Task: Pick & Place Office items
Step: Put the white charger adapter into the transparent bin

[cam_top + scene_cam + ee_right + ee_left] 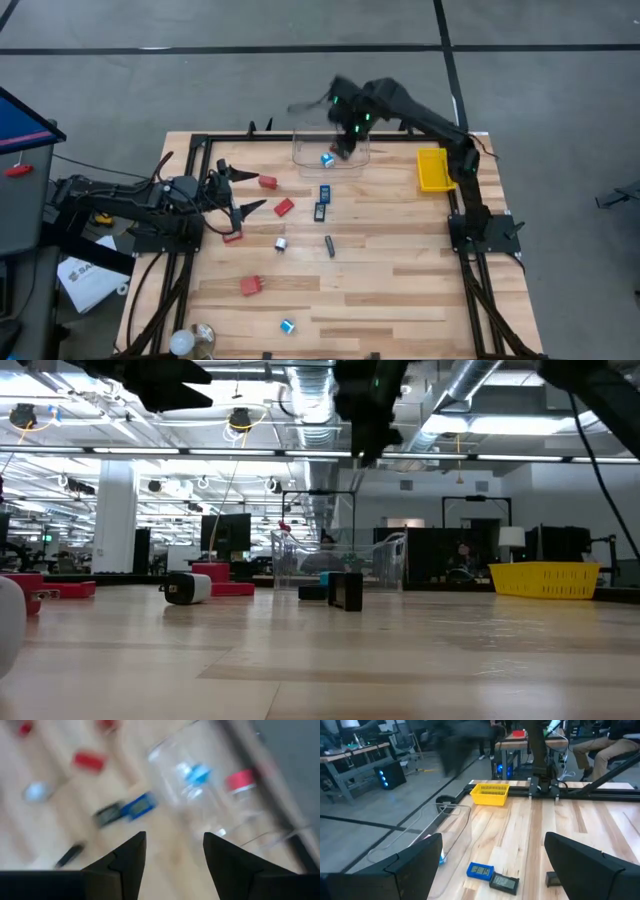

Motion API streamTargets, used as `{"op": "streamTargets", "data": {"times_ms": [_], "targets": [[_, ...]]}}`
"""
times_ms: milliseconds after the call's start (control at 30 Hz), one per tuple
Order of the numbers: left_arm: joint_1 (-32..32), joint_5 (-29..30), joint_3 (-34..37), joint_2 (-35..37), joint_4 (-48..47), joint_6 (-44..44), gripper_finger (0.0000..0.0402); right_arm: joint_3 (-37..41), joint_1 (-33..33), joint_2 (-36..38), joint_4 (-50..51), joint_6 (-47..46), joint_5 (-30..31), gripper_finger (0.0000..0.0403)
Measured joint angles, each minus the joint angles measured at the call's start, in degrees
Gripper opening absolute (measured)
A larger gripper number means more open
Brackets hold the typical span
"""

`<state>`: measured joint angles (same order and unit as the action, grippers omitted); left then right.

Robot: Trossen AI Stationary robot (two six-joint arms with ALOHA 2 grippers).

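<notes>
Items near the tub (331, 150), by our count: four red blocks (268, 182), three blue-and-silver pieces (327, 159) (one inside), one blue and one dark rectangle, one stick (330, 246). Right gripper (345, 147) above it and left gripper (238, 191) beyond both spread, empty.

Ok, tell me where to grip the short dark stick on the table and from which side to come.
Grip the short dark stick at its middle, coming straight down from above. It stands on its narrow edge and apart from other pieces, so fingers should probably close across its narrow width.
</notes>
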<state>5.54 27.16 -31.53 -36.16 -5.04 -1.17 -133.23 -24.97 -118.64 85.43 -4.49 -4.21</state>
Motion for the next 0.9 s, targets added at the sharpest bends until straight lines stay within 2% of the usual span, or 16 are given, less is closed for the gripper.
{"op": "streamTargets", "data": {"times_ms": [133, 433, 500, 700, 900], "targets": [[0.00, 0.00, 0.00, 0.07, -0.12, 0.44, 0.0349, 0.02, 10.30, 1.70, 3.08, -3.21, 3.87, 0.0189], [0.00, 0.02, 0.00, 0.07, -0.79, 1.88, 0.0349, 0.07, 27.13, 2.59, 4.61, -15.78, 4.65, 0.0189], [0.00, 0.02, 0.00, 0.07, -0.79, 2.08, 0.0349, 0.07, 28.93, 2.58, 4.61, -17.51, 2.75, 0.0189], [0.00, 0.13, 0.00, 0.07, -0.79, 2.66, 0.0349, 0.05, 30.95, 2.17, 4.58, -18.92, 2.77, 0.0189], [0.00, 1.80, 0.00, 0.07, -0.52, 2.62, 0.0349, 0.07, 31.20, -2.75, 4.52, -18.46, 3.37, 0.0189]]}}
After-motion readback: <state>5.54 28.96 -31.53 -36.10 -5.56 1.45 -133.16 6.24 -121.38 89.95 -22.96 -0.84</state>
